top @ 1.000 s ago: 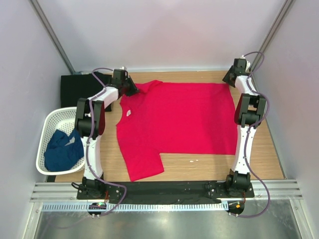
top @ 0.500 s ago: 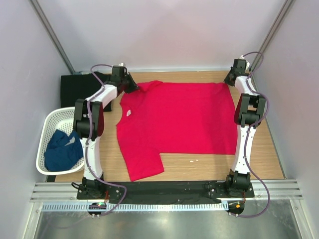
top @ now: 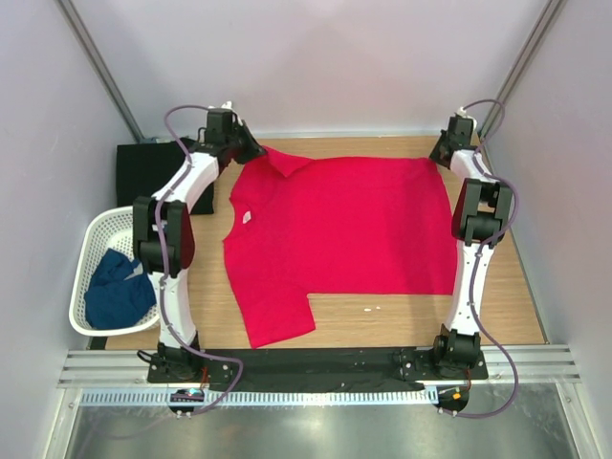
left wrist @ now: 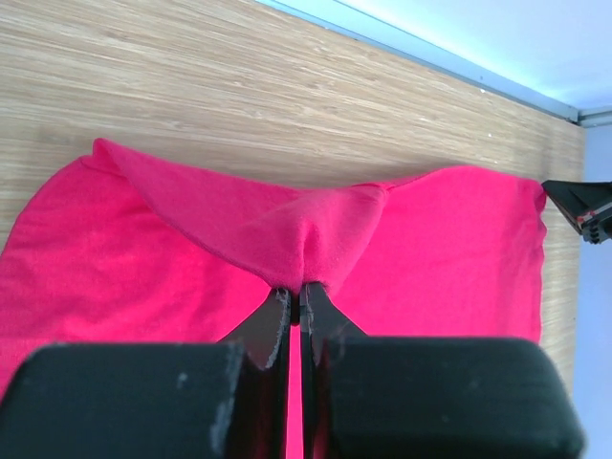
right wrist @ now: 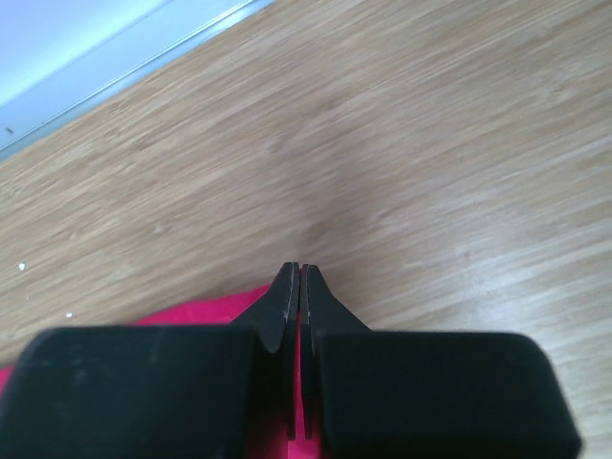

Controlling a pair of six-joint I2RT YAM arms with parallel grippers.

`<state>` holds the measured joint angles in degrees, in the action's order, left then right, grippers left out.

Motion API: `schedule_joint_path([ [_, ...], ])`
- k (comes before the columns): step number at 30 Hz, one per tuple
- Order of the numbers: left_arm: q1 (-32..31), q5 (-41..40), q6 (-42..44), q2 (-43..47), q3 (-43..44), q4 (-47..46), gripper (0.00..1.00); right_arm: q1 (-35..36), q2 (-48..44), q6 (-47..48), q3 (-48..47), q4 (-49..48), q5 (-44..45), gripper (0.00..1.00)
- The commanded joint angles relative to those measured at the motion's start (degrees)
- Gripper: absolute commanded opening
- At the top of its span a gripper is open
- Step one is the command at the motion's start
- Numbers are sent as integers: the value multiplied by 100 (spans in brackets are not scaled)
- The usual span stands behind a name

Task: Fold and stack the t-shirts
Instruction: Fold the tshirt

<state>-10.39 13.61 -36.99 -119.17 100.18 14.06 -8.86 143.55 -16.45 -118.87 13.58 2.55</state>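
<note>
The bright red t-shirt lies spread flat on the wooden table, with its white neck label at the left. My left gripper is shut on the shirt's far left sleeve and holds it raised; in the left wrist view the cloth bunches at the closed fingertips. My right gripper is shut at the shirt's far right corner; in the right wrist view red cloth sits under and between the closed jaws. A black t-shirt lies at the far left. A dark blue t-shirt is in the basket.
A white mesh basket stands at the left edge of the table. Bare wood shows in front of the shirt and along the right side. Walls close in the table at the back and both sides.
My left gripper has moved up with the sleeve, lifting and pulling that corner of the red shirt. My right gripper has stayed in place.
</note>
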Motion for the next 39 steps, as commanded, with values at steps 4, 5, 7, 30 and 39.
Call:
schedule_joint_path([
  [4,-7,142,52,641,73,290,0,-36,-1012,203,548,-699,-96,1],
  [5,-15,195,34,719,37,281,0,-37,-1135,221,688,-734,-88,1],
  [7,-7,274,-53,799,-103,290,0,-45,-1232,256,795,-796,-88,1],
  [30,-15,-16,78,2302,-1738,685,0,-195,-2595,564,2922,-1192,97,1],
  [39,-15,-112,-10,2443,-2063,914,0,-212,-2814,783,3177,-1034,106,1],
])
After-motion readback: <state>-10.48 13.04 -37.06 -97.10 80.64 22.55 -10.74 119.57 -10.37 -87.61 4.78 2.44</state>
